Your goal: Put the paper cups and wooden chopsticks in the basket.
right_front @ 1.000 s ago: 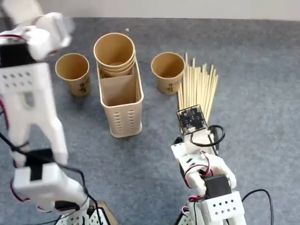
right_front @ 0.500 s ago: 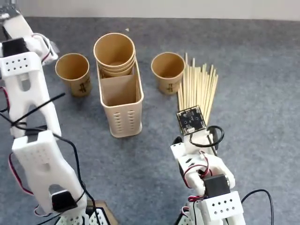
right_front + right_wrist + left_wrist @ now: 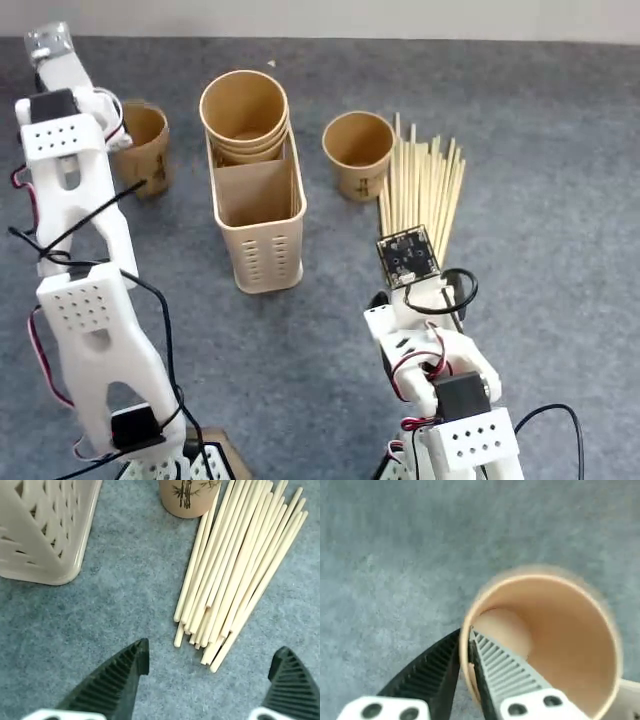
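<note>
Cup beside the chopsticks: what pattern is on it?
Tan cup with a dark bamboo sprig; clearest in the right wrist view.

Stacked cups (image 3: 244,105) in beige basket (image 3: 262,255), left cup (image 3: 150,155), right cup (image 3: 358,150) touching flat chopsticks (image 3: 425,190) pile

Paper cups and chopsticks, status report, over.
Left jaws shut on wall of loose cup. Right jaws open above chopsticks. Basket holds stacked cups; second loose cup stands beside chopsticks. Nothing in the way.

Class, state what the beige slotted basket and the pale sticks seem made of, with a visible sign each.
Beige slotted basket: probably moulded plastic, matt; smooth walls with regular cut-out slots. Pale sticks: apparently bare, unvarnished wood; dull, light, thin and straight.
</note>
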